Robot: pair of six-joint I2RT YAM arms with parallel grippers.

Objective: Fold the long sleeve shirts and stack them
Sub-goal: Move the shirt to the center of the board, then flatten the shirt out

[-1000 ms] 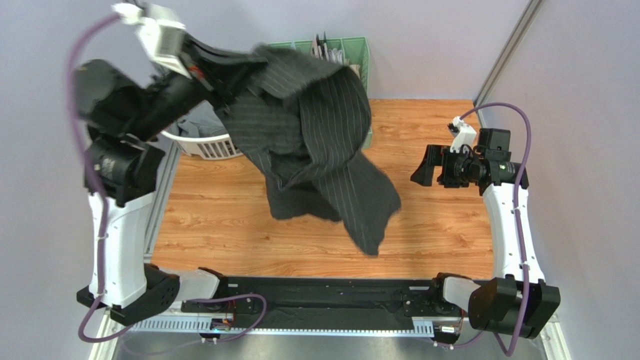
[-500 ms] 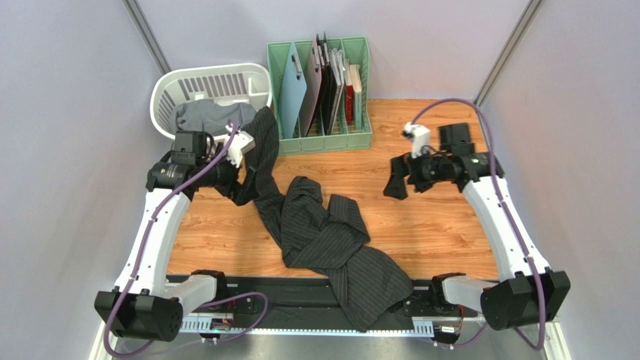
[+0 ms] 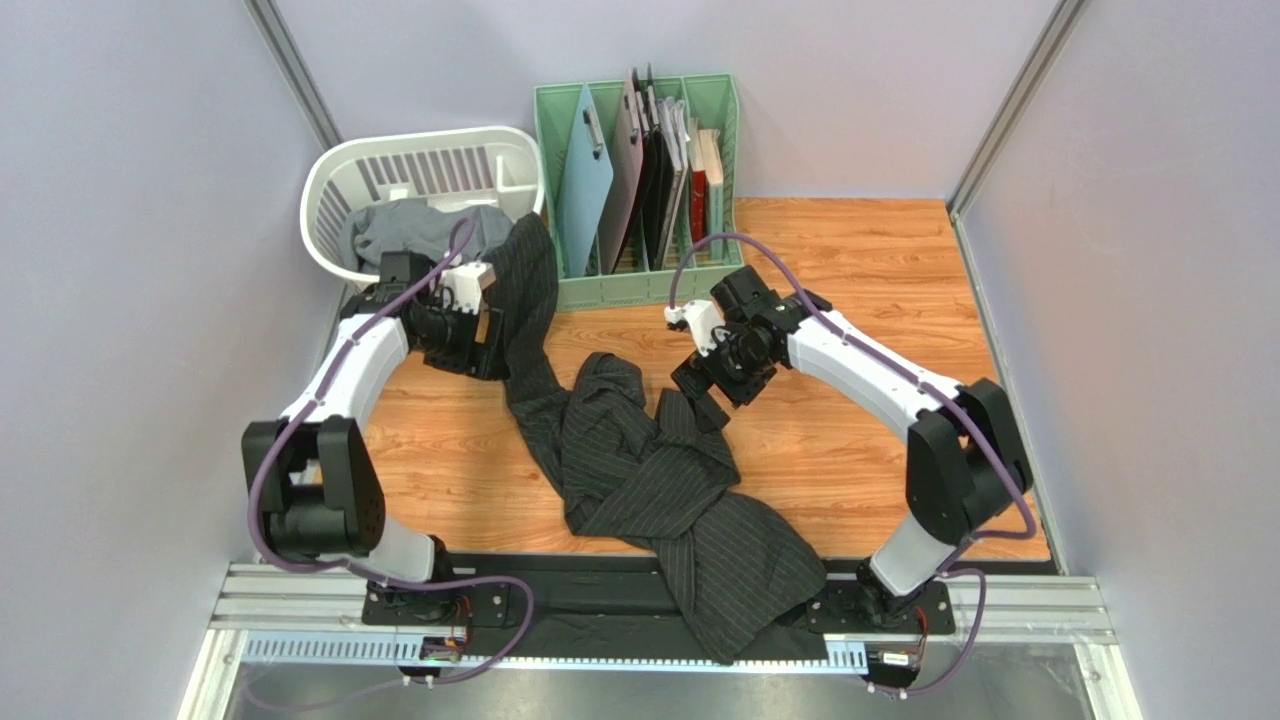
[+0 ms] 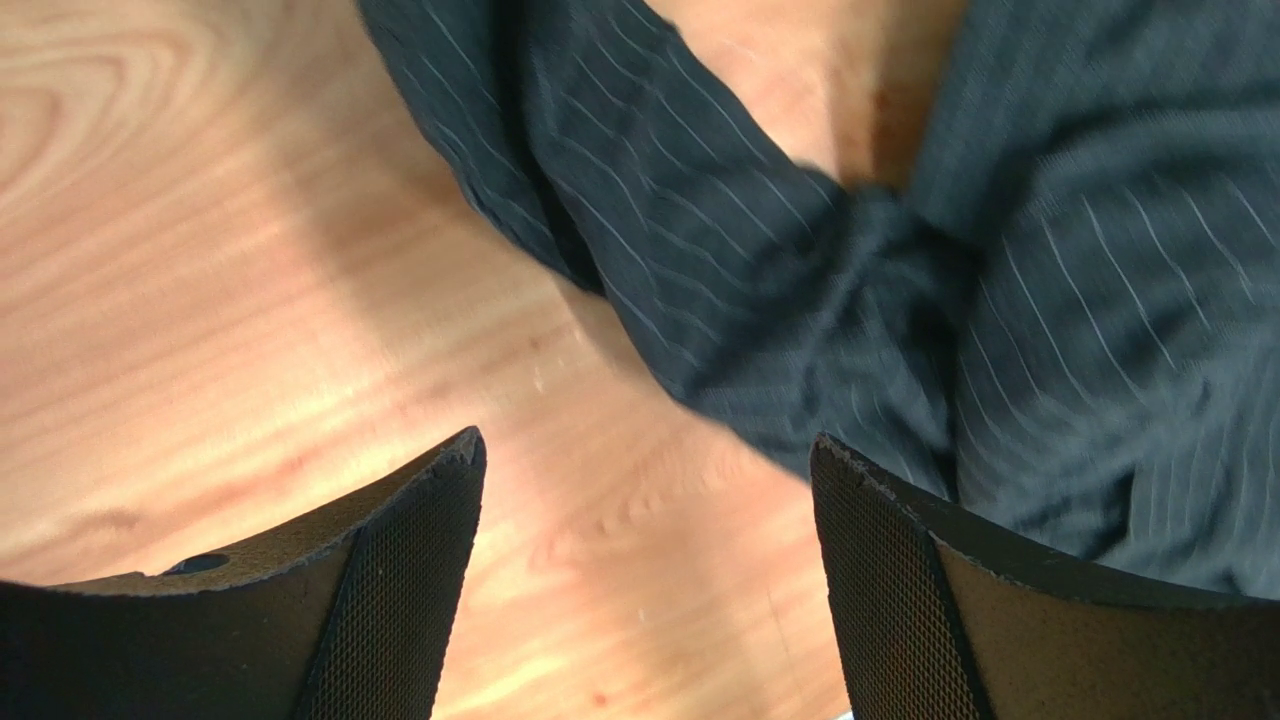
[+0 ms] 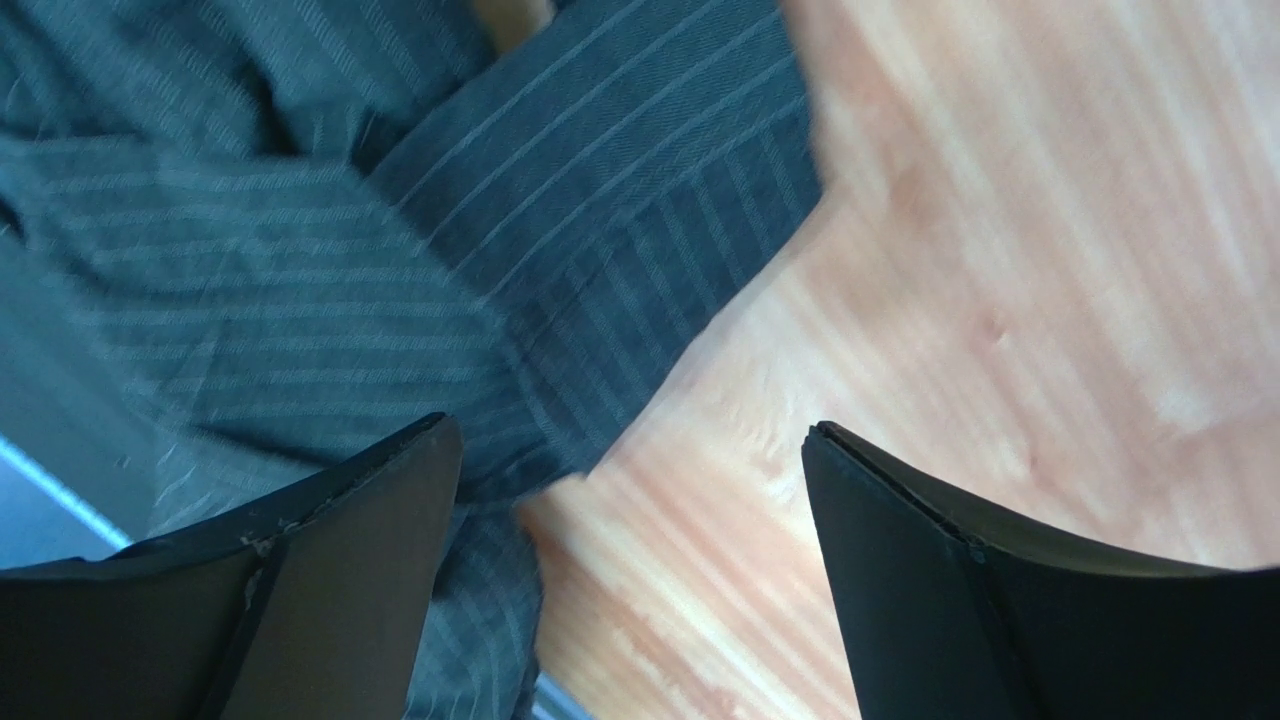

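The black pinstriped long sleeve shirt (image 3: 646, 480) lies crumpled across the wooden table (image 3: 857, 465). One end reaches up beside the basket and the other hangs over the front edge. A plain grey shirt (image 3: 398, 233) sits in the white basket (image 3: 428, 155). My left gripper (image 3: 484, 348) is open, low beside the shirt's upper strip. In its wrist view the left gripper (image 4: 646, 450) has bare wood between its fingers and the shirt (image 4: 842, 285) just beyond. My right gripper (image 3: 702, 396) is open at the shirt's right edge. In the right wrist view the right gripper (image 5: 631, 435) has the hem (image 5: 601, 315) reaching between the fingers.
A green rack (image 3: 646, 282) of boards and folders stands at the back, right of the basket. The arms' black base rail (image 3: 601, 578) runs along the front edge, partly covered by the shirt. Walls close in on both sides.
The left gripper opened and let the pinstriped shirt drop from the air onto the table, then came down beside it. The right arm swung left to the shirt's right edge.
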